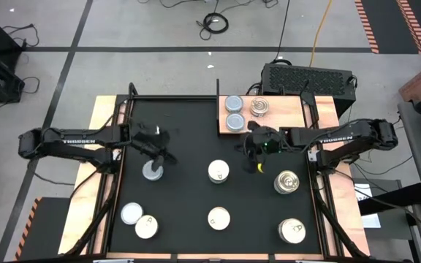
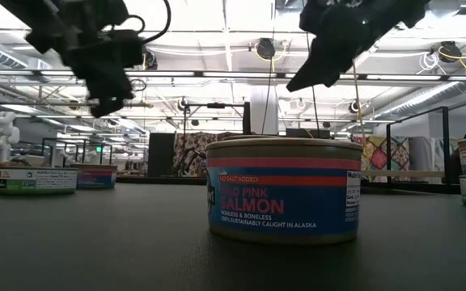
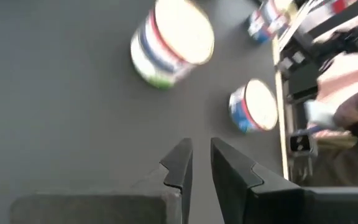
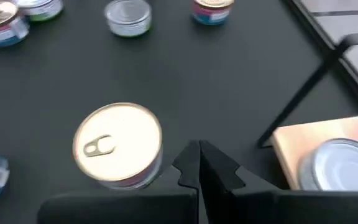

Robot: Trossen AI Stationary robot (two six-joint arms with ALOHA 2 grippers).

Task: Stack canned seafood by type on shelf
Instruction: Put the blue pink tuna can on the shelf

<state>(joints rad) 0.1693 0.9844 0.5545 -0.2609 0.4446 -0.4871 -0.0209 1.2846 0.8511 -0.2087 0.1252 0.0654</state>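
Canned seafood: three tins [image 1: 234, 113] sit on the wooden shelf [image 1: 287, 120]; eight lie scattered on the black mat [image 1: 188, 183]. Right claw [image 1: 258, 150], clenched and empty, hovers beside the shelf; left claw [image 1: 152, 146], slightly parted, hangs empty above a silvery tin [image 1: 152, 171]

Black mat [image 1: 188, 183] with scattered tins [image 1: 218, 172]

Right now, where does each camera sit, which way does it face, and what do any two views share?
High: overhead, straight down on the black mat; both arms show.
Low: at table height, level past the salmon can; both arms hang above.
Left wrist: past the left pincer, slightly parted, empty, at two cans.
Right wrist: past the shut right pincer at the gold-topped can.
Shared: that gold-topped can and the wooden shelf appear high and right wrist.
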